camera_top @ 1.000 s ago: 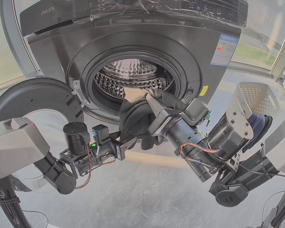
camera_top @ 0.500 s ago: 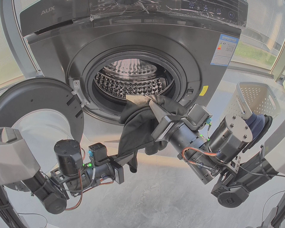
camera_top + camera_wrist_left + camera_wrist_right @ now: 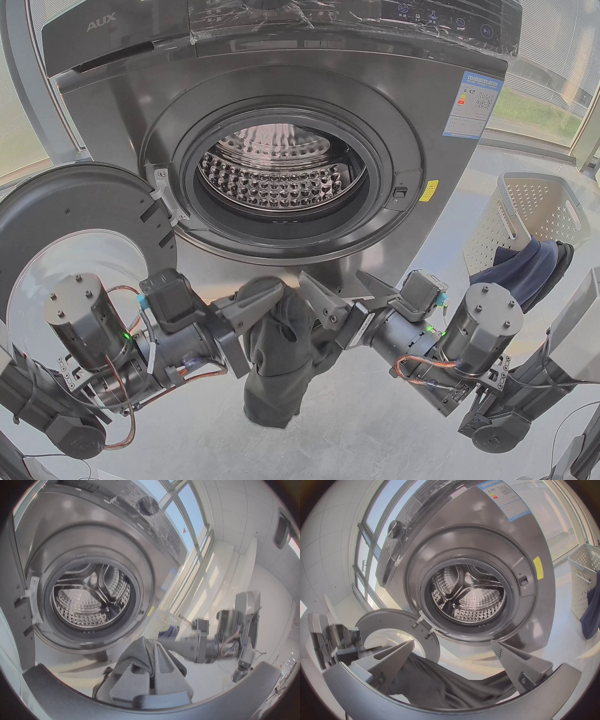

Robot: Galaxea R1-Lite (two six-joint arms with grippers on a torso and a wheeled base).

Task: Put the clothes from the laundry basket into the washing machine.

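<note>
A dark grey garment [image 3: 278, 362] hangs in front of the washing machine, below its open mouth [image 3: 275, 169]. My left gripper [image 3: 259, 300] is shut on the top fold of this garment [image 3: 137, 655], which droops toward the floor. My right gripper [image 3: 331, 275] stands just beside it, open, and the cloth [image 3: 440, 686] lies under its spread fingers [image 3: 515, 661]. The steel drum [image 3: 468, 595] holds no clothes. The white laundry basket [image 3: 537, 206] stands at the right, with a blue garment [image 3: 522, 269] draped over its rim.
The round washer door [image 3: 75, 212] is swung open to the left, close behind my left arm. Pale tiled floor [image 3: 350, 437] stretches below the grippers. Windows flank the machine on both sides.
The garment has come away from the drum mouth and now hangs lower. My right gripper let go of it, opened and dropped down. My left gripper rose and took hold of the cloth.
</note>
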